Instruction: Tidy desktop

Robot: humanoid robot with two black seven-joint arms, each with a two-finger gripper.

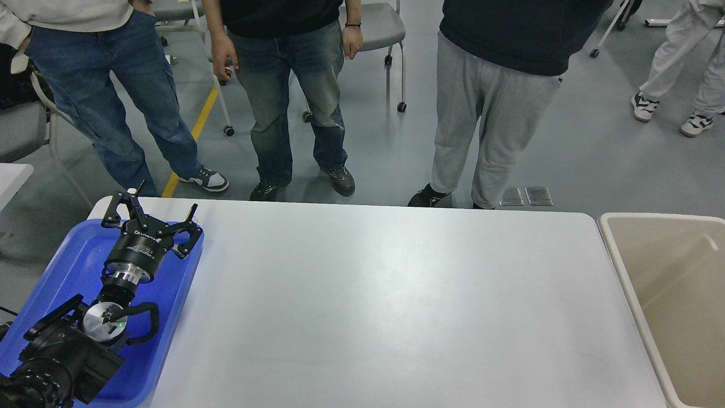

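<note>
The desktop (385,300) is a large white tabletop with rounded corners, and its surface is bare. My left gripper (164,199) is open and empty. It hovers over the far end of a blue plastic tray (68,266) that lies on the table's left edge. My left arm comes in from the bottom left over the tray. My right gripper is out of view.
A beige rectangular bin (674,294) stands against the table's right edge, with nothing showing in it. Three people (294,85) stand close along the far edge of the table. Chairs on castors (385,34) stand behind them. Another white table corner (11,175) shows at far left.
</note>
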